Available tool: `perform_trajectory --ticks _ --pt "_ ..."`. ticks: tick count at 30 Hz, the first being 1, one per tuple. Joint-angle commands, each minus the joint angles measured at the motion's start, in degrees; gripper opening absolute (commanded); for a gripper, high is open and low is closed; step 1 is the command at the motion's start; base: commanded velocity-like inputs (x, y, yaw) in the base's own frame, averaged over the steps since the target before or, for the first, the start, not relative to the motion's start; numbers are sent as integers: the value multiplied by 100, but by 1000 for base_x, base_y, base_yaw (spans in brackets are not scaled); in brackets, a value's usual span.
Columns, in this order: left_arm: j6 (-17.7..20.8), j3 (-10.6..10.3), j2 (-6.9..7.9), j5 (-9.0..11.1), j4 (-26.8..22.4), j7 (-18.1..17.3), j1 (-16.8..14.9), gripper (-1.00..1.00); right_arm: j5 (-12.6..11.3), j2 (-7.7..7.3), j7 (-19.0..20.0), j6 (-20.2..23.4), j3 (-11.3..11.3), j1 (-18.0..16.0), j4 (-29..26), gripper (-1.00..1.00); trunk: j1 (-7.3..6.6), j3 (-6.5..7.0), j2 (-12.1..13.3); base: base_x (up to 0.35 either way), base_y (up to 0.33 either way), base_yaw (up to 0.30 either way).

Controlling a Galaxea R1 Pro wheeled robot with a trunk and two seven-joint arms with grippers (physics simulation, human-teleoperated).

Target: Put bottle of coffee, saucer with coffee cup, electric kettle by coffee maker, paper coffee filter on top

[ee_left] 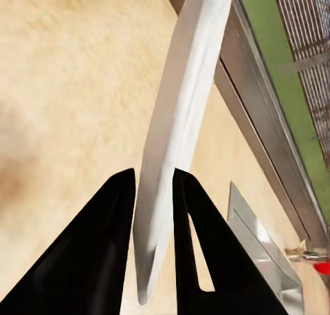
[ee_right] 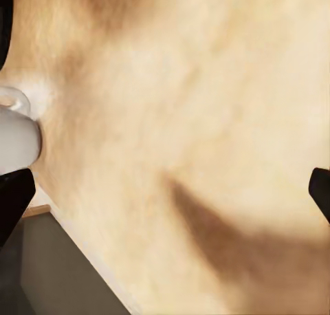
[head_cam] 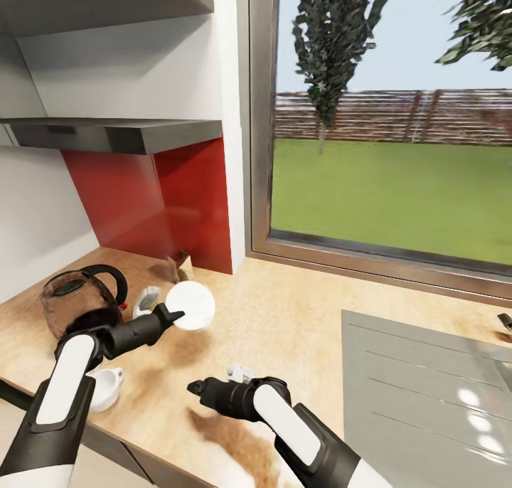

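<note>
My left gripper (head_cam: 173,316) is shut on the rim of the white saucer (head_cam: 192,304) and holds it tilted above the kitchen countertop (head_cam: 284,317). In the left wrist view the saucer (ee_left: 182,115) stands edge-on between the black fingers (ee_left: 103,253). The smoky glass electric kettle (head_cam: 77,301) stands left of that hand. A white coffee cup (head_cam: 107,387) sits by the counter's front edge, and it is the same coffee cup (ee_right: 15,135) in the right wrist view. My right gripper (head_cam: 193,387) hovers open to the cup's right. A tan paper coffee filter (head_cam: 182,264) lies by the red wall.
The dark kitchen shelf (head_cam: 121,134) hangs above the red backsplash (head_cam: 149,196). A grey sink drainboard (head_cam: 427,388) fills the counter's right side below the window (head_cam: 391,118). A small whitish part of my left arm shows beside the kettle, and one of my right arm shows behind my right wrist.
</note>
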Motion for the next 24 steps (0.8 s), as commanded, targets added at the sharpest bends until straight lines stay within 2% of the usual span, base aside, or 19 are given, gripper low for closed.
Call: perform_trajectory --ticks 1,4,7,9,13,17,24 --pt "25 29 20 107 -5 55 -54 -100 -47 -18 -50 0 -48 -7 -50 100 4 -13 -13 0 0 0" --pt "29 74 135 331 -3 55 -129 -100 -48 -46 -50 16 -354 -7 -189 100 4 -13 -13 0 0 0" --pt "31 98 333 697 2 55 -161 -100 -49 -80 -45 36 -811 -7 -445 100 4 -13 -13 0 0 0" --pt "31 99 441 893 3 55 -167 -100 -49 -181 -46 41 -983 -7 -621 100 4 -13 -13 0 0 0" --pt "31 99 538 1061 4 55 -158 -100 -48 -445 -50 44 -1088 -7 -911 100 4 -13 -13 0 0 0" --pt "31 80 543 1081 2 55 -118 -100 -46 -503 -50 44 -1101 -7 -960 100 4 -13 -13 0 0 0" --pt "31 33 529 1068 2 55 -95 -100 -40 -523 -50 37 -1099 -7 -964 100 4 -13 -13 -34 -2 0"
